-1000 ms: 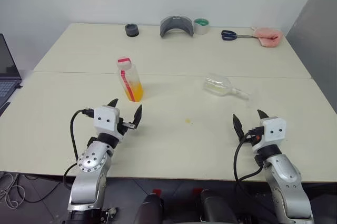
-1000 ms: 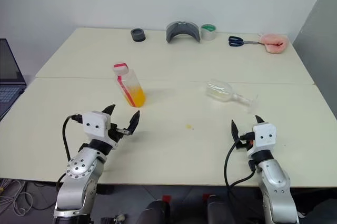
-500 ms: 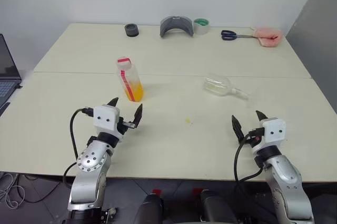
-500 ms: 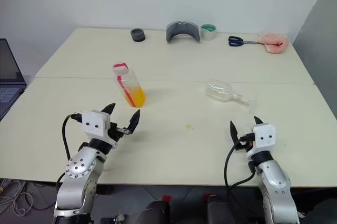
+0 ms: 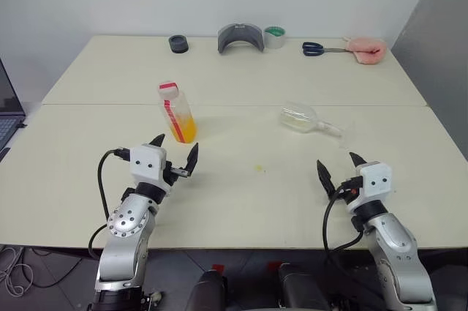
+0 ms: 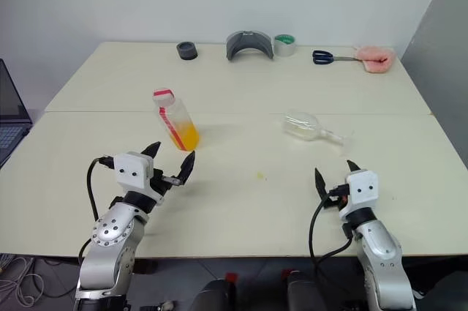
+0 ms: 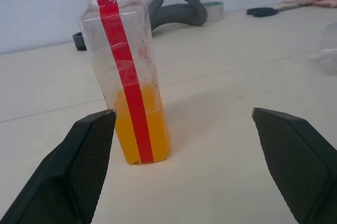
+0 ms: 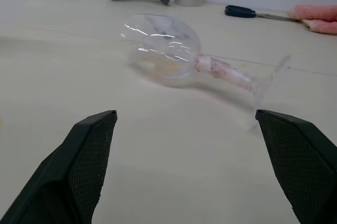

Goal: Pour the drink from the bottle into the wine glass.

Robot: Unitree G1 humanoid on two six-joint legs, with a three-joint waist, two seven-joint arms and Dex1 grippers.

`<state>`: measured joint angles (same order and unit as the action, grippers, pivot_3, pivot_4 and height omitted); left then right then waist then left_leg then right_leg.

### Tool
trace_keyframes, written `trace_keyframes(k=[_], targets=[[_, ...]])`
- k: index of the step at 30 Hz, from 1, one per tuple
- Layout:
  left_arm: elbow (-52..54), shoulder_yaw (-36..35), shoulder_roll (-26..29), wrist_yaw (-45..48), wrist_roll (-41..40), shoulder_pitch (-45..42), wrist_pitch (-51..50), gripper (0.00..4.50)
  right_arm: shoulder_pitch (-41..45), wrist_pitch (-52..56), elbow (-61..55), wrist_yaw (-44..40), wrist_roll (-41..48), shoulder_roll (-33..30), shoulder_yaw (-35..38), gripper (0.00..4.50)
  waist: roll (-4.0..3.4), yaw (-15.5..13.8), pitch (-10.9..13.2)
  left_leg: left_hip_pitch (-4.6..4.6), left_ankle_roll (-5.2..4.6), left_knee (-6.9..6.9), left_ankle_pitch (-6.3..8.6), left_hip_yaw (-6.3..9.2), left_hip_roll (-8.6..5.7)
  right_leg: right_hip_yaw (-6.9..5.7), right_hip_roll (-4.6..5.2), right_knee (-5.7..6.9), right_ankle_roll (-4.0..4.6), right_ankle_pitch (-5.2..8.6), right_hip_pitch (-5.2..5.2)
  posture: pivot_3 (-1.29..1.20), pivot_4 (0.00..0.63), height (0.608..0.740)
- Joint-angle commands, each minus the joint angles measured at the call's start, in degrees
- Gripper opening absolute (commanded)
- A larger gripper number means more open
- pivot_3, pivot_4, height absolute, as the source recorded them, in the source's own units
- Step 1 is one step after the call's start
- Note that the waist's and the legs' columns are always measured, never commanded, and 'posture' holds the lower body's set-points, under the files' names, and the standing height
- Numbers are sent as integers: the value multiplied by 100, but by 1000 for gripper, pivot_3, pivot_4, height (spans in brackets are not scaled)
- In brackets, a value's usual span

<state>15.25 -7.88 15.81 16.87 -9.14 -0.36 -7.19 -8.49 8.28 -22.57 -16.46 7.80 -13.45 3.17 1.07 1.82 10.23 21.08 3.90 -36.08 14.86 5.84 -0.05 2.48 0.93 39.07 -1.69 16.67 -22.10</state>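
While the bottle (image 5: 178,112) stands upright on the cream table (image 5: 241,201), left of centre, the wine glass (image 5: 308,120) lies tipped on its side to the right, its bowl toward the middle of the table and its foot pointing to the table's right edge. The bottle carries a red-and-white label strip down one face and a pinkish cap, and the drink (image 7: 142,137) fills only its lower part as an orange-yellow layer.

The left gripper (image 5: 175,156) hovers well above the table, nearer the robot than the bottle, with its two black fingers spread wide and nothing between them; in the left wrist view the bottle stands ahead of the fingers, closer to one of them, and apart from both. The right gripper (image 5: 341,167) also has its fingers spread wide and empty. It sits near the front edge, and the wine glass lies ahead of it, well clear of the fingertips; the right wrist view shows the glass lying across the gap between the fingers.

A small yellowish spot (image 5: 258,168) marks the table between the two grippers. Along the far edge lie a black ring (image 5: 178,43), a grey curved object (image 5: 240,36), a roll of tape (image 5: 274,36), scissors (image 5: 319,49) and a pink object (image 5: 365,50).
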Motion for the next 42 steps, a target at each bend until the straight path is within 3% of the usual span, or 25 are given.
trace_keyframes(k=[1,15,23,42], targets=[[77,-218,53,-41,-94,-6,88,4455,45,133,-601,-585,292,-330,-251,4500,0,2,0,0,0,0,0,0,0,0,0,0,0,0,0,0,150,740],[-377,-466,308,79,-408,-544,-302,4455,1037,1508,-1306,-2168,1416,-1794,-628,4500,10,-5,2,1,-1,-2,0,24,-13,-19,7,-6,-1,0,11,0,150,740],[-837,-452,364,25,-330,-1149,-274,4455,1329,1399,-1111,-2389,1159,-1984,-883,4500,14,-7,2,2,0,-3,0,26,-17,-23,11,-6,-1,0,11,0,150,740],[-1850,-226,263,-286,-144,-2406,-579,4455,2010,1732,-1082,-2410,1480,-1937,-719,4500,27,-7,8,5,0,-4,0,30,-20,-26,14,-6,-4,-2,11,0,150,740]])
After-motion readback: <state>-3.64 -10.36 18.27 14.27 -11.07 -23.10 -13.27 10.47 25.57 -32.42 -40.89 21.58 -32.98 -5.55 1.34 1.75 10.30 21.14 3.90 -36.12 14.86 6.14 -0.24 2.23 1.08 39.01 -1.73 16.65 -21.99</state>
